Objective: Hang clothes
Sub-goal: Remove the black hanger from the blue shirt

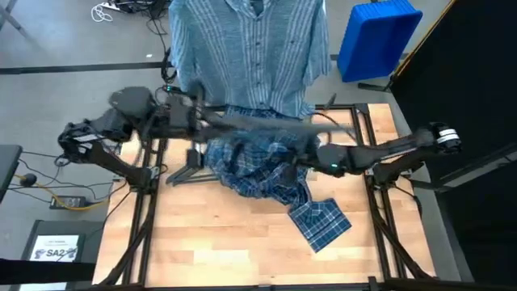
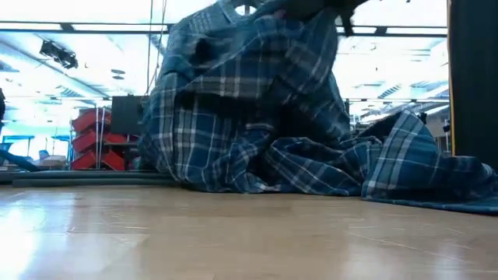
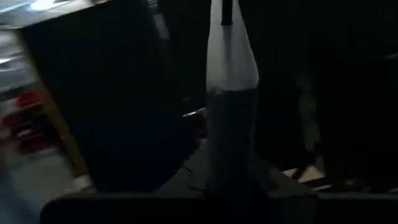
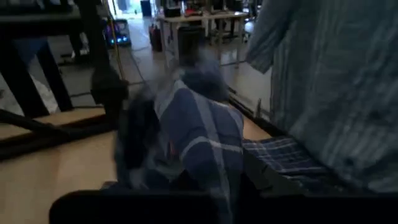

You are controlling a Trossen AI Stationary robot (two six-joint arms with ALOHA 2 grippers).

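2 shirts visible, 2 arms, 2 hangers.

Left arm comes in from the left edge of the bench point(image 1: 202, 250); left claw point(image 1: 196, 120) sits near the back-left, blurred, and it looks to be carrying a dark hanger point(image 1: 258, 123) that runs across above the plaid pile. Can't tell if its fingers are open or closed. Left wrist view is nearly all dark, nothing usable.

Striped light-blue shirt point(image 1: 246, 52) hangs spread out behind the back edge of the bench, collar cut off by the frame top. Its hem overlaps the back edge at centre.

Plaid shirt point(image 1: 262, 174) is bunched mid-bench, part lifted; low view shows it heaped up tall, top hidden by dark arm parts. One flap lies flat toward front-right, well short of the front edge.

Right arm enters from the right; right claw point(image 1: 292, 166) is buried in the plaid pile, fingers hidden by cloth, so grip state unknown.

Front half of the bench is bare wood, plus a strip at the left. Blue bin point(image 1: 376, 36) stands off the bench, back-right.
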